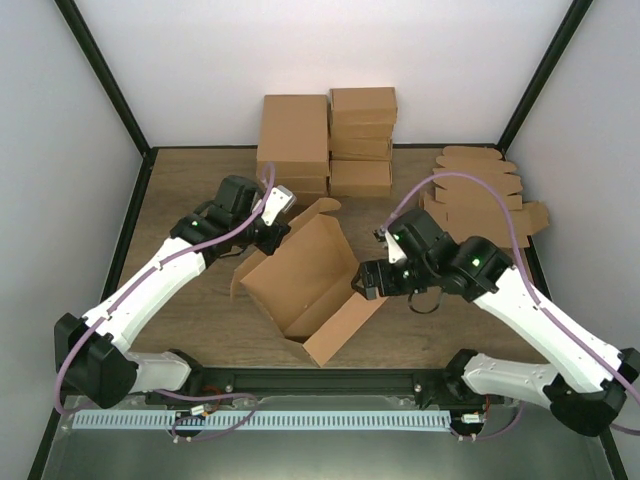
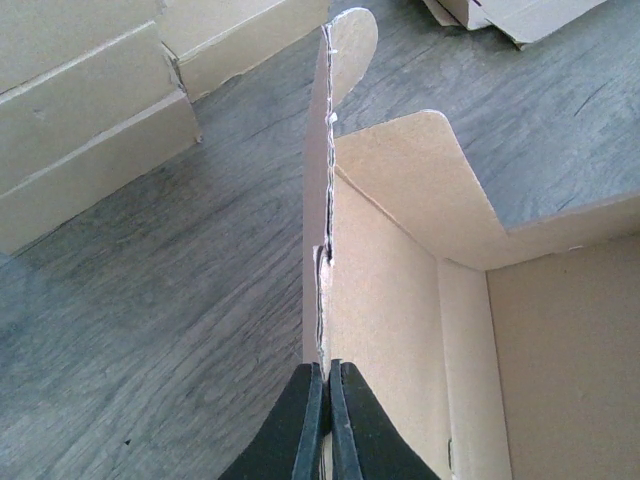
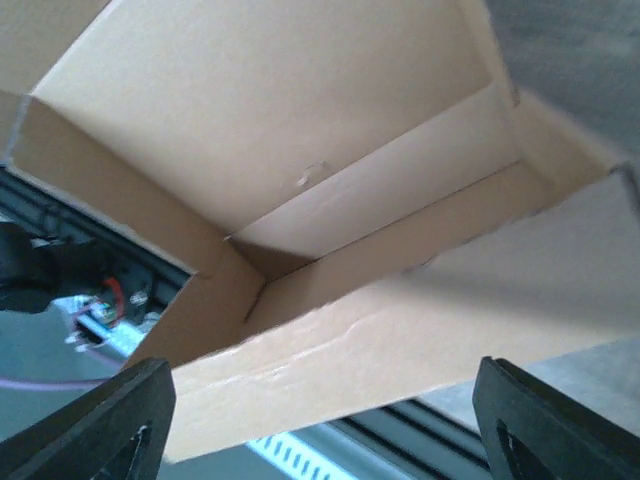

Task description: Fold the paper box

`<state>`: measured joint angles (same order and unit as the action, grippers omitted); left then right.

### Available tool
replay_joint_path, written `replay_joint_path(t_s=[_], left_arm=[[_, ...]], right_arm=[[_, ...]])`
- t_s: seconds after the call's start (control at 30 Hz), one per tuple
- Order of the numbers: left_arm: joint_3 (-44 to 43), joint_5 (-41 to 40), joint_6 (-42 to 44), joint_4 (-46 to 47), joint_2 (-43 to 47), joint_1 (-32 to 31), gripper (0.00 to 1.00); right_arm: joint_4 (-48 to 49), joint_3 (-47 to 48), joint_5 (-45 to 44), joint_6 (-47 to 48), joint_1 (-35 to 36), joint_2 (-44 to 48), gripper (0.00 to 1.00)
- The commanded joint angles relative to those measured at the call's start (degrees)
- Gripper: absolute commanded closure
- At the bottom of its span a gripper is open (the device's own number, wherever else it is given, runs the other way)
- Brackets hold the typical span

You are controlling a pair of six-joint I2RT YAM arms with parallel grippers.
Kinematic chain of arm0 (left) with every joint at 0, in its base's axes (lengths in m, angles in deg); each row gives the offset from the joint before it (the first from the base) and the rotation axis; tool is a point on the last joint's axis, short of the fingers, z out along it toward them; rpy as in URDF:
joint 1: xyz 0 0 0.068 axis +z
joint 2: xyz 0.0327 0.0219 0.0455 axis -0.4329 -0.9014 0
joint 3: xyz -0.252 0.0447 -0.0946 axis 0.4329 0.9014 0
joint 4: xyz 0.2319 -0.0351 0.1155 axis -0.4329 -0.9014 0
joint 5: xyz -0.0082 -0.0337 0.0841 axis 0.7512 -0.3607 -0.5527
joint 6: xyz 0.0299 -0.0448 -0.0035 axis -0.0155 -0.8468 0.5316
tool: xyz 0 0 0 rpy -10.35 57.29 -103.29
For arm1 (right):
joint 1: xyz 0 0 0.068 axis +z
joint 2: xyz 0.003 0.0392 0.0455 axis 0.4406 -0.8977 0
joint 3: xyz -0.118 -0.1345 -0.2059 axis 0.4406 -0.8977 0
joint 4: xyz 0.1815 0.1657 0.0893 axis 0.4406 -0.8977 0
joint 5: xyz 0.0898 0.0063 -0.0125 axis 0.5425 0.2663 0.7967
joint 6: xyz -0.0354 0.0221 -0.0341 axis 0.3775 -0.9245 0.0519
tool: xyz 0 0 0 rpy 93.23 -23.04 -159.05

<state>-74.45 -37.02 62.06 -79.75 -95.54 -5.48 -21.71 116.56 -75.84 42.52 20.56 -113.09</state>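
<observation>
The paper box (image 1: 305,280) sits half-formed at the top view's centre. My left pincer (image 2: 326,372) is clamped on its upright wall, and my right pincer (image 1: 364,281) stands apart at its right side. Unheld there, I judge that wall may spring flat and skew the box.

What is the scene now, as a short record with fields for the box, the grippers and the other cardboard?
paper box: partly folded, walls raised, open top, in the middle
left gripper: shut on an upright box panel
right gripper: open, at the box's right side
smaller boxes: stacked at the back
flat blanks: piled at back right
</observation>
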Motion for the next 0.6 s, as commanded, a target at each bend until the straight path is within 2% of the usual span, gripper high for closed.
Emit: replay_joint_path(t_s=[0.0,0.1,0.23,0.3,0.4,0.5,0.57], left_arm=[[-0.3,0.3,0.2,0.0,0.8,-0.3,0.96],[-0.4,0.4,0.2,-0.1,1.1,-0.3,0.96],[-0.3,0.4,0.2,-0.5,1.8,-0.4,0.96],[-0.2,0.6,0.1,-0.3,2.0,-0.4,0.96],[-0.2,1.2,-0.2,-0.5,2.2,-0.4,0.96],[-0.1,2.3,-0.7,-0.4,2.6,-0.4,0.96],[0.2,3.4,-1.2,0.0,2.9,-0.4,0.96]], right_arm=[[-1.7,-4.7,8.8,-4.6,0.4,4.1,0.18],[1.9,-10.5,12.5,-5.4,0.5,5.7,0.28],[6.7,-16.3,14.5,-6.0,0.5,7.1,0.3],[10.2,-19.0,15.4,-6.2,0.4,7.9,0.26],[17.5,-23.2,18.3,-7.0,0.5,8.8,0.14],[25.0,-26.8,21.5,-8.4,0.4,8.7,0.13],[30.1,-28.4,22.6,-9.3,0.5,8.6,0.17]])
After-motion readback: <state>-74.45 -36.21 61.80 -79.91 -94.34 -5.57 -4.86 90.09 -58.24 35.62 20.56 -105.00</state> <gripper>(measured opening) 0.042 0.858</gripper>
